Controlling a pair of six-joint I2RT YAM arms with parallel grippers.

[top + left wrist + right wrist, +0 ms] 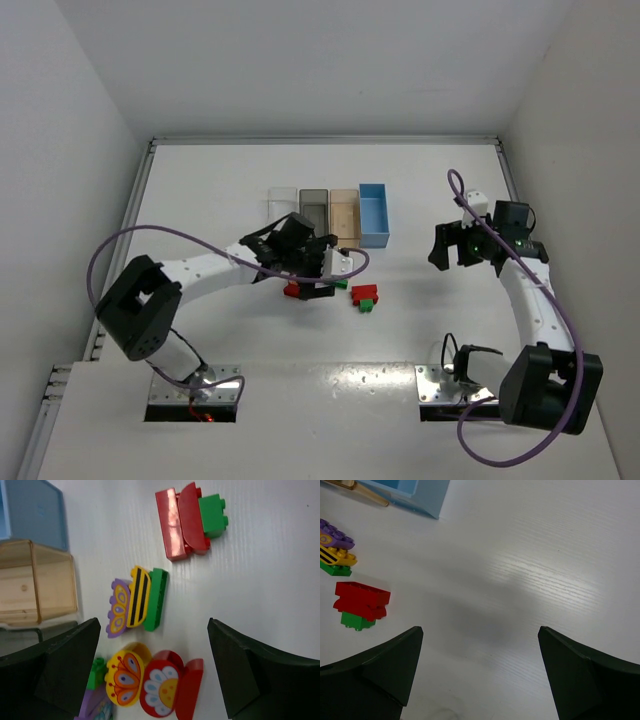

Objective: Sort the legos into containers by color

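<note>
Overhead, the bins (314, 210) are being shown in a row, the blue bin (374, 213) at its right end. The bricks (364, 298) are lying just nearer the arm bases than the blue bin. The left gripper (322, 278) is being held low over some of them, and the right gripper (453, 255) is being held well to the right of the blue bin.

In the left wrist view, the fingers (65, 665) are being held wide apart, gripping nothing. A yellow butterfly brick (125, 676) and a red flower brick (167, 687) are lying between them, farther from the blue bin than a purple-yellow-green stack (137, 601).

In the right wrist view, the fingers are being held equally wide and empty. A red-and-green stack (360, 605) is lying below the blue bin's corner, to its left.
</note>
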